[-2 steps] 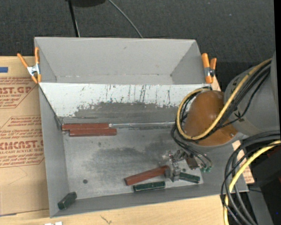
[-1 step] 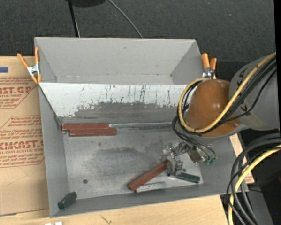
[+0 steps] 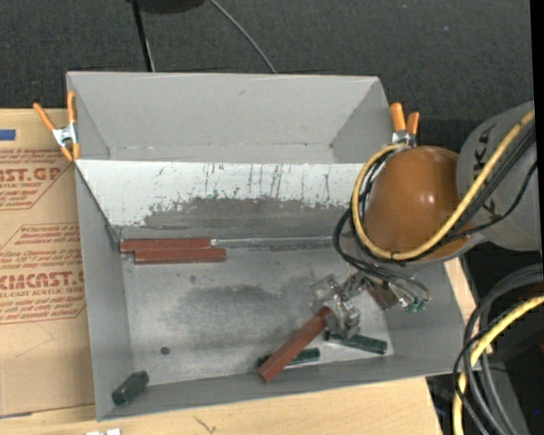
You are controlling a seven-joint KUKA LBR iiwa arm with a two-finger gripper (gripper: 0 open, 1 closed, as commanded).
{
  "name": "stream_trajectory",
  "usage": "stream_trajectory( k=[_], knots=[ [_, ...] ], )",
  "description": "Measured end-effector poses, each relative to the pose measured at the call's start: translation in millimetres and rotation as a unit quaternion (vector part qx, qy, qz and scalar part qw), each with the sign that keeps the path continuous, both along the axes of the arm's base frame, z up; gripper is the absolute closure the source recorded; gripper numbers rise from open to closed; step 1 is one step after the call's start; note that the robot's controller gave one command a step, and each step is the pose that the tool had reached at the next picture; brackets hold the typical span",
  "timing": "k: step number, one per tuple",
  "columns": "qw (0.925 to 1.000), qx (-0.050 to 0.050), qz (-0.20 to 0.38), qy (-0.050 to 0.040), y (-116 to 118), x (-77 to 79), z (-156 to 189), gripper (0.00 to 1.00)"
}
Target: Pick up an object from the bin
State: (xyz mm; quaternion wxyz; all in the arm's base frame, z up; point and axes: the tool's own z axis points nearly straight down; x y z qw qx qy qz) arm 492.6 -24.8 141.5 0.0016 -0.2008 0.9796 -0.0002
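In the camera view, your tool (image 3: 342,307) sits low at the upper end of a reddish-brown stick (image 3: 292,347). The stick slants away down-left of the tool, likely propped on the dark green stick (image 3: 365,344) just below it. You cannot tell whether the tool is wide, narrow or clamping. Neither stick carries readable writing.

Place: looking like a robotics lab.
Bin: scuffed grey metal bin (image 3: 230,114) is sitting centre.
Arm: cable-wrapped robot arm (image 3: 412,200) is hanging in from 3 o'clock.
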Motion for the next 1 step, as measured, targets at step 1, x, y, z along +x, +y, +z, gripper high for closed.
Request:
stream_trajectory(
  k=[1],
  knots=[
    [0.9999, 0.000, -0.016, 0.0004, -10.3, 21.5, 99.9, 1.00]
  ],
)
